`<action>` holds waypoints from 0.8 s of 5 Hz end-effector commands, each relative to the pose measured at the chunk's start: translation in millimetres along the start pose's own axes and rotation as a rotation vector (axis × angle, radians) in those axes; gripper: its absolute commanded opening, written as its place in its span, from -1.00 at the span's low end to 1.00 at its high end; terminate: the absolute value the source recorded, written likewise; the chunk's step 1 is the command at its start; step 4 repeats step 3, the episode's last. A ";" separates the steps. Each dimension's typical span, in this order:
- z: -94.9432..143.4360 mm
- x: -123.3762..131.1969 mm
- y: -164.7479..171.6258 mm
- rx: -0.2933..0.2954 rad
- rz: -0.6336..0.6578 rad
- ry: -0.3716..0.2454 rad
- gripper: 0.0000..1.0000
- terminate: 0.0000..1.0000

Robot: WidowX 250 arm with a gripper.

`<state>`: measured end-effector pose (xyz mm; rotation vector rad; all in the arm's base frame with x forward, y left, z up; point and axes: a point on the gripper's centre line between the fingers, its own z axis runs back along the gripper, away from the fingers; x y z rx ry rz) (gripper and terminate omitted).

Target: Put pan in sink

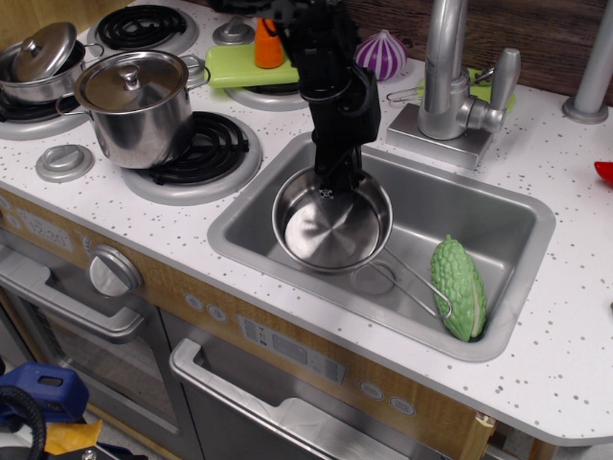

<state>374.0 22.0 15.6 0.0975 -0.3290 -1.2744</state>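
The pan (330, 225), a small shiny lidless steel saucepan, sits low inside the grey sink (508, 230), in its left half. Its wire loop handle (414, 285) points right toward a green bumpy vegetable. My black gripper (332, 182) reaches down from above and is shut on the pan's far rim. Whether the pan rests on the sink floor or hangs just above it, I cannot tell.
A green bumpy vegetable (459, 287) lies in the sink's right front corner. The faucet (445, 77) stands behind the sink. A lidded steel pot (136, 105) sits on the stove burner at left, a second pot (38, 59) beyond. A carrot (267, 43) on a green board and a purple onion (376, 54) are at the back.
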 end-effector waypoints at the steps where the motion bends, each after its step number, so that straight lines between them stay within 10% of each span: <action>1: -3.2 -7.2 8.1 0.064 -0.009 -0.050 1.00 -1.00; 2: -3.2 -7.2 8.1 0.064 -0.009 -0.050 1.00 -1.00; 3: -3.2 -7.2 8.1 0.064 -0.009 -0.050 1.00 1.00; 4: -3.2 -7.2 8.1 0.064 -0.009 -0.050 1.00 1.00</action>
